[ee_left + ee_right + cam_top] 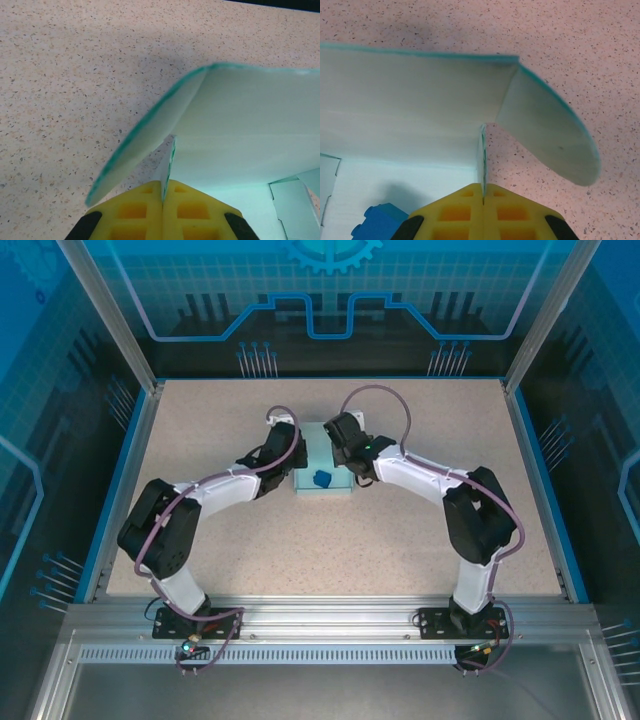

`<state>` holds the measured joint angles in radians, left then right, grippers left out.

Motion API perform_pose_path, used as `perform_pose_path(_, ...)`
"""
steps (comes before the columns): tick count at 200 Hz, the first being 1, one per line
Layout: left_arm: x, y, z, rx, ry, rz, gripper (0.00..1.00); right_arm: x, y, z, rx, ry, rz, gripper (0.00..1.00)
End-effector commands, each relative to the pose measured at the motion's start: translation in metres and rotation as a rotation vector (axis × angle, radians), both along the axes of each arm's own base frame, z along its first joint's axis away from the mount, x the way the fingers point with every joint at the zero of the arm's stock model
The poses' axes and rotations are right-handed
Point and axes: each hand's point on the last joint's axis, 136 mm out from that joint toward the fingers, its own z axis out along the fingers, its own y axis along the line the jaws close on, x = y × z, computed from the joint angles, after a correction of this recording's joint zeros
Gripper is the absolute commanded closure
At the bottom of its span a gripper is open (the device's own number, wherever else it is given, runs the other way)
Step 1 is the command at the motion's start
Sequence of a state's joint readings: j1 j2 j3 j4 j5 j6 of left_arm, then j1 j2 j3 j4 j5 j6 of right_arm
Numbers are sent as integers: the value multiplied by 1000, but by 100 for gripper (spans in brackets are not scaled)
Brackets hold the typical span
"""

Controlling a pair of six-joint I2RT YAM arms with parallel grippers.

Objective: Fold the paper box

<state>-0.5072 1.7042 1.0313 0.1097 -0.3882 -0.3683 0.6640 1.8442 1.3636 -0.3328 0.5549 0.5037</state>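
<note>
Your left gripper (162,195) is clamped on a raised left panel of the paper box (305,483), which sits mid-worktop, nearer the far edge. Your right gripper (483,195) pinches the right panel likewise. Judged part-folded: walls up, rounded flaps splayed outward, top not closed.

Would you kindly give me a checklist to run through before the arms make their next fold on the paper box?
1. Left hand shut on a side panel of the pale aqua-blue thin card box: ok.
2. Right hand shut on the opposite side panel: ok.
3. Small dark blue block resting inside the box: ok.
4. Rounded end flaps free and splayed outward: ok.
5. Box floor lying flat on the speckled table: cannot tell.
</note>
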Motion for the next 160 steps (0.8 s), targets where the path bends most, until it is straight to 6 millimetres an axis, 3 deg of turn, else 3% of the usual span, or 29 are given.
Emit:
perform_pose_path(1,5,-4,14,-20,-79,60,100,-4,2,12,40,-45,-13,100)
perform_pose_path(49,-9,-10,12,12,-137,75,100,-14,7,7,74,-80,-8,100)
perform_pose_path(160,-47,-5,-13,56,-186,61,100,-49,13,-16,167,-72,-52,100)
